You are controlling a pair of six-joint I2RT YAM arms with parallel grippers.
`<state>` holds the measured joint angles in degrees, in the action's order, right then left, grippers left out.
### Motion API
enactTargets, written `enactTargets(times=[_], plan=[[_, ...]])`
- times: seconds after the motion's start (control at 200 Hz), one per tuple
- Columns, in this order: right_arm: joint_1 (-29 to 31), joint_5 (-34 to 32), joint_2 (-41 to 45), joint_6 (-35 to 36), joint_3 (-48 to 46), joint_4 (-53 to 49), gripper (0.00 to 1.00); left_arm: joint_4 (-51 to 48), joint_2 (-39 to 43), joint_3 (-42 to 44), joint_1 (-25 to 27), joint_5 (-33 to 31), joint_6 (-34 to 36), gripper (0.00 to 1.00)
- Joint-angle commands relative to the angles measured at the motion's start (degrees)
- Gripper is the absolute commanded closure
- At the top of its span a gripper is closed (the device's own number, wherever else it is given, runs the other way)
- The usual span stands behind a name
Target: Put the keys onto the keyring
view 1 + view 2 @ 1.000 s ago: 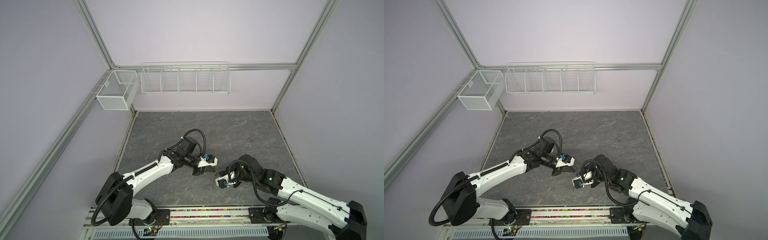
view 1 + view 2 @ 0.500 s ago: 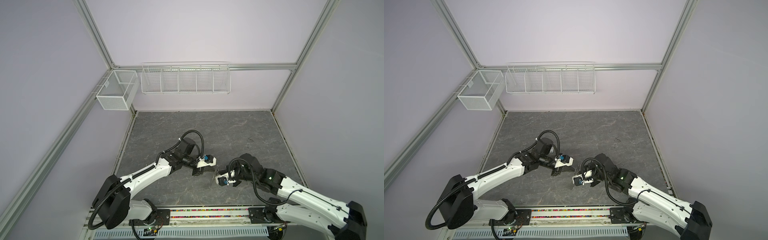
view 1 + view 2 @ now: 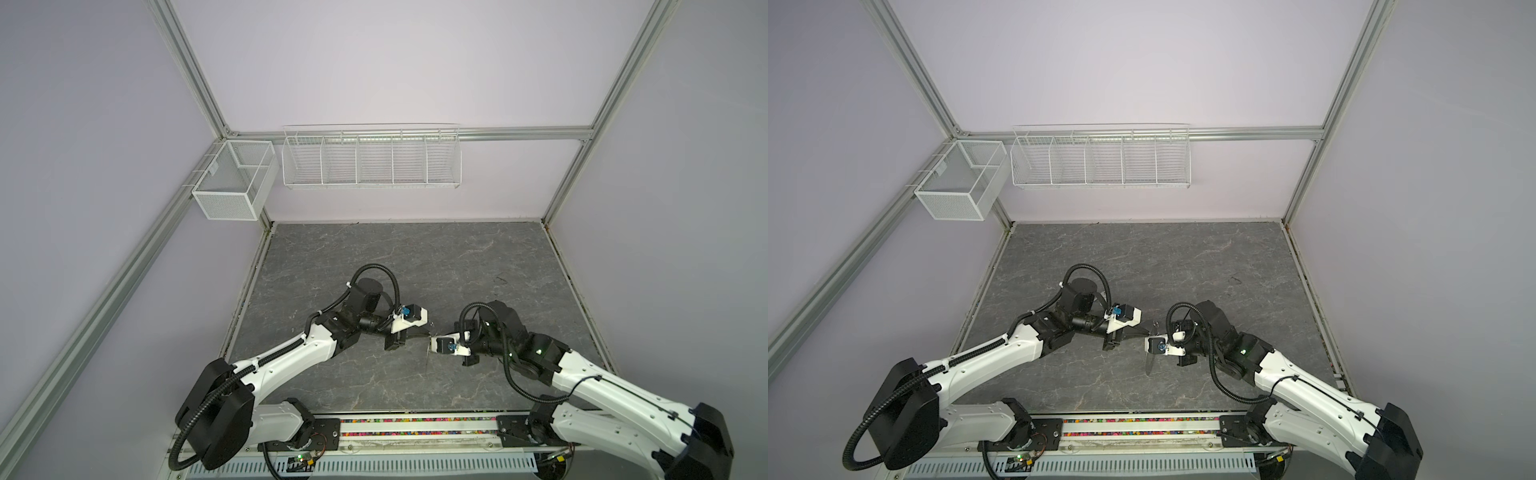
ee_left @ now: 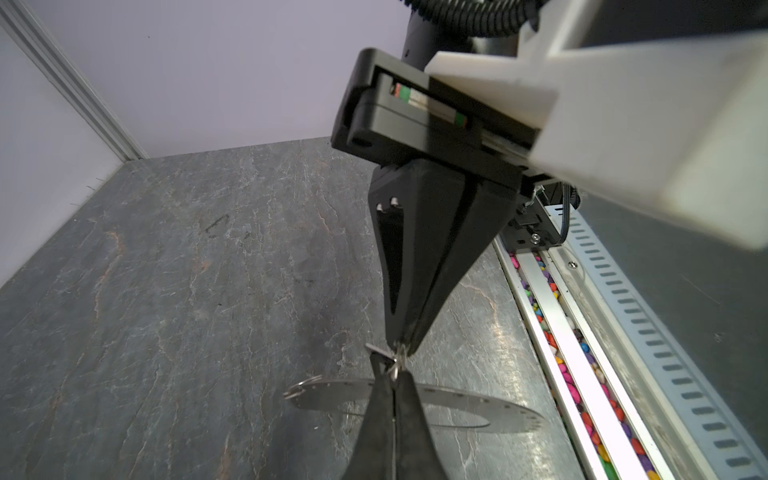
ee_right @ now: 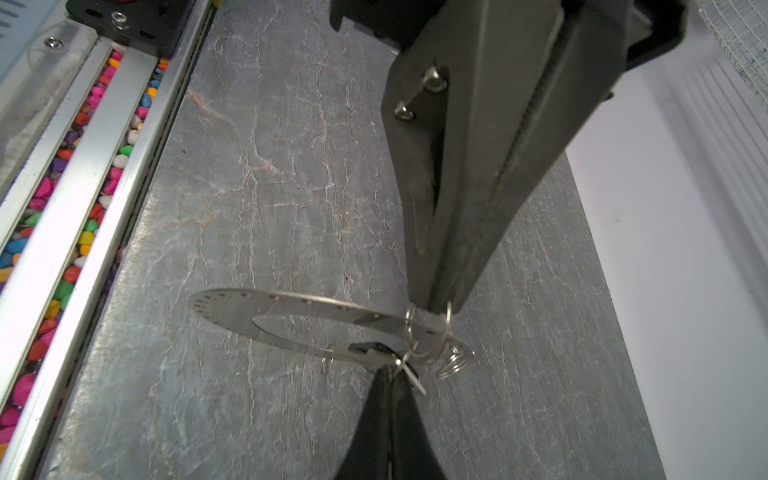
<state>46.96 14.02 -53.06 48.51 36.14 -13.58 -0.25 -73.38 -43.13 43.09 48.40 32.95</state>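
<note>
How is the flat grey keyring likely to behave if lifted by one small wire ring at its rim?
Likely stiff: the keyring looks like a flat, unbent metal sheet. Probably apt to swing and twist, since it seems held only through thin wire rings near one edge. Its smooth face may be slippery to pinch directly.

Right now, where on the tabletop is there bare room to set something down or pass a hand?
Free: the far half of the tabletop, up to the back wall, and the near strip before the front rail. Crowded: near-middle, where the left gripper and right gripper meet at the keyring.
</note>
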Motion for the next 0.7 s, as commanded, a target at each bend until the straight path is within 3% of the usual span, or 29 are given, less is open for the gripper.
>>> enactTargets(times=[0.0,0.225,0.41,0.525,0.695], plan=[[-0.3,3.1,1.2,2.5,-0.2,-1.8,0.93,3.6,1.4,0.2,-0.7,0.4,-1.4,1.0],[-1.2,1.5,1.0,0.9,0.5,-1.6,0.91,4.3,1.5,0.6,-0.9,0.5,-1.6,1.0],[-2.7,-0.6,1.2,-3.6,0.8,-1.8,0.77,5.3,1.7,0.8,-1.0,0.3,-1.8,1.0],[-4.0,-1.1,2.3,-8.0,1.0,-0.8,0.69,6.4,1.7,0.9,-1.1,0.0,-2.3,1.0],[-5.4,1.2,4.1,-16.6,2.9,0.8,0.68,11.2,2.3,2.2,-1.5,-1.2,-4.2,1.0]])
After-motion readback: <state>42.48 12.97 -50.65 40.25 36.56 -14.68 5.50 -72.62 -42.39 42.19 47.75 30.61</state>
